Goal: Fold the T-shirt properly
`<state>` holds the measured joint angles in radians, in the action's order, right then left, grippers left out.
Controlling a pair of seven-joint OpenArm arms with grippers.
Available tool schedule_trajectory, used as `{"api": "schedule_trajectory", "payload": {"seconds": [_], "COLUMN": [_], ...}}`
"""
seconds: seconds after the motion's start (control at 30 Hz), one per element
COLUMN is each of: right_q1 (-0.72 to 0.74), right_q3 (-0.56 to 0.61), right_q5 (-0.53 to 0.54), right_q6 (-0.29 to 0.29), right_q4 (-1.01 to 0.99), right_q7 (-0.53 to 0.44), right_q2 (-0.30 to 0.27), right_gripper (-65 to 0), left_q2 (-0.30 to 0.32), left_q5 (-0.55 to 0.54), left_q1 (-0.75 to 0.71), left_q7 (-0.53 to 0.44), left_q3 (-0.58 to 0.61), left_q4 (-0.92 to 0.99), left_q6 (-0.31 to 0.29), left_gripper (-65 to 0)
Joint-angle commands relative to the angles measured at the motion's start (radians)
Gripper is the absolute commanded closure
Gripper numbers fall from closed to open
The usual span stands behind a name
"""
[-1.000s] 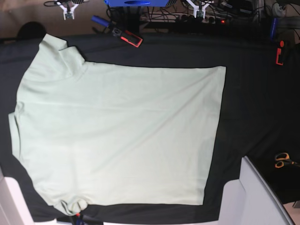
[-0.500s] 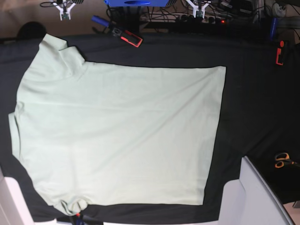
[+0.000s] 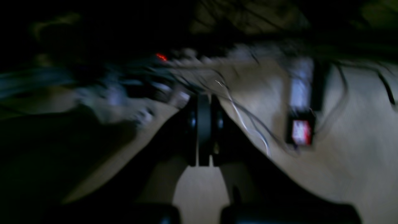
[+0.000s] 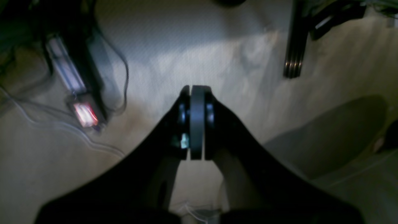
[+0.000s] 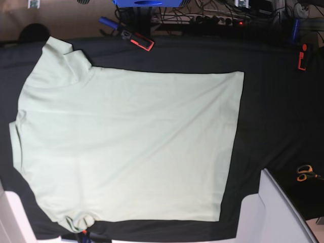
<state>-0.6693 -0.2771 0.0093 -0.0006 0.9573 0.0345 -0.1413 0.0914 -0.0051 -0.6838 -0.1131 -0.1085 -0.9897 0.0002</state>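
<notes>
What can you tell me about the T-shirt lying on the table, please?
The T-shirt is pale mint green, of soft cotton-like cloth, spread flat and unfolded on the black table. Its hem points to the base view's right, its short sleeves lie at upper left and lower left. The lower sleeve is slightly crumpled. Only faint creases show. No gripper touches it.

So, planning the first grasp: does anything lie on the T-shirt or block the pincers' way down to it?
Nothing visible does. The T-shirt lies flat and bare on the black table; the scissors sit off to the side.
</notes>
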Motion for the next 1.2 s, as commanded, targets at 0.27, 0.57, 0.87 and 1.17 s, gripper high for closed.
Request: {"api": "schedule_trajectory", "payload": {"seconds": [0.27,0.57,0.87,1.17], "right_q1": [-0.132,-0.073,0.004,0.064], "right_q3": [-0.126,-0.133,-0.135,-0.201], "right_q5": [0.002,0.168,0.679,0.728], "right_q6": [-0.002,0.012,0.322,0.377], "right_q4": [0.566,0.744,0.708,0.556], "right_q7": [0.172,0.184,0.382,0.405], "right_q2": [0.095,0.118,0.053,0.053], "right_gripper": [-0.1,-1.0,-21.5,-43.7], "left_q2": [-0.022,-0.022,0.038,0.041], "left_q5": [-0.002,-0.036,-0.278,-0.278], "left_q1": [-0.201,-0.199,-0.127,-0.106], "left_q7": [-0.013,-0.012,0.151,0.163], "left_q3": [-0.129,-0.124,-0.124,-0.127], "left_q4": [-0.482,-0.696,-0.679,-0.674], "left_q6": [0.007,0.007,0.004,0.004], "left_gripper": [0.0,0.0,0.0,0.0]}}
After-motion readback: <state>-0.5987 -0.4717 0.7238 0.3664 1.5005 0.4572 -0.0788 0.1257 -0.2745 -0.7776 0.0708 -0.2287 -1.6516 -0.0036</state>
